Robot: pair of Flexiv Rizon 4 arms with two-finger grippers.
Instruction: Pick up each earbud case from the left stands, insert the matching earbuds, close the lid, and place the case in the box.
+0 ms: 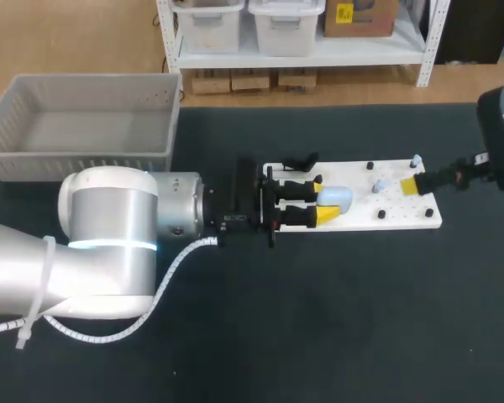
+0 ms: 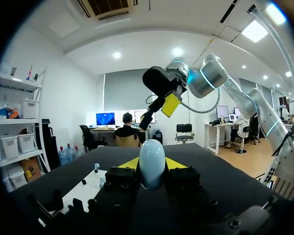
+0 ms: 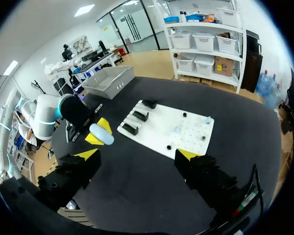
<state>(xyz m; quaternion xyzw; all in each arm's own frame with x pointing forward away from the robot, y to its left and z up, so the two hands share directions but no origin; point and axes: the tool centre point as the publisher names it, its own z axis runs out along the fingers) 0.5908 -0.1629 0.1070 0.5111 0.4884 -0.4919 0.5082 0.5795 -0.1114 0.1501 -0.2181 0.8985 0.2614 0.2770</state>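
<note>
Over the white board [image 1: 403, 217], at the end nearer the grey box [image 1: 84, 158], left gripper [image 1: 322, 198] pinches the pale-blue earbud case [image 1: 338, 198] between its yellow tips. Right gripper [image 1: 412, 185] hangs spread wide at the far end, empty. Case looks light, hard, glossy and rounded, so probably slippery; best held across its broad sides, clear of the lid.

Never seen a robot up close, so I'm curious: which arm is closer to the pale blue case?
Left. The left gripper holds the case between its fingers. The right gripper is apart from it, at the white board's other end.
</note>
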